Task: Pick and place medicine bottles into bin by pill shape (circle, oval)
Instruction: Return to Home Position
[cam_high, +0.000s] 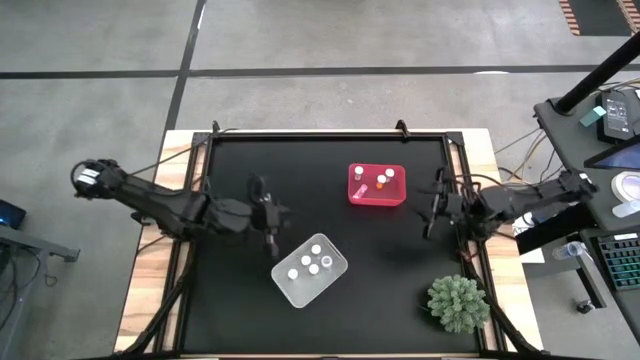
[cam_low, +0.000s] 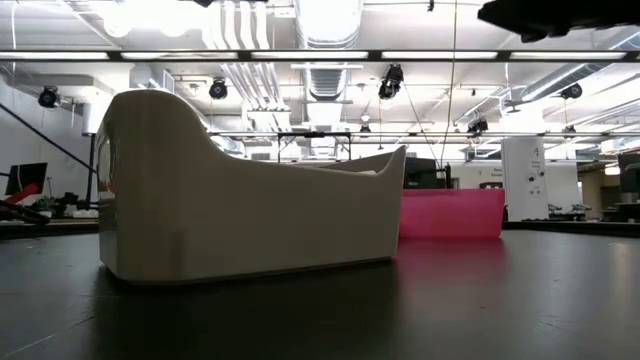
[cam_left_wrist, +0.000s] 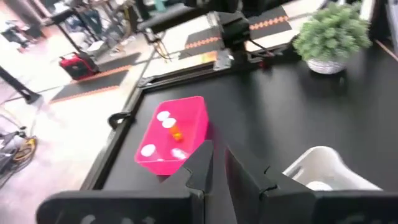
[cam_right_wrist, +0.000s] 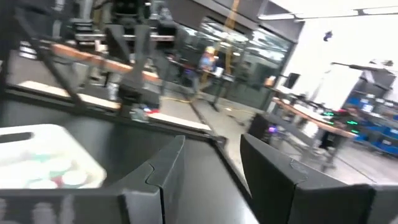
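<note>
With the small white-capped medicine bottles (cam_high: 308, 266) sitting in the white plastic bin (cam_high: 290, 292) and the pink plastic bin (cam_high: 377, 203), the empty, nearly closed left gripper (cam_left_wrist: 217, 149) beside the white one could clip its rim when swinging, the right gripper (cam_right_wrist: 212, 138) waits open and empty beyond the pink one, and pill shapes are unreadable.

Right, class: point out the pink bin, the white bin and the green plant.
pink bin (cam_high: 396, 194), high view, bare floor near one corner.
white bin (cam_low: 250, 215), low view, its outer side wall.
green plant (cam_high: 458, 302), high view, middle of the foliage.
</note>
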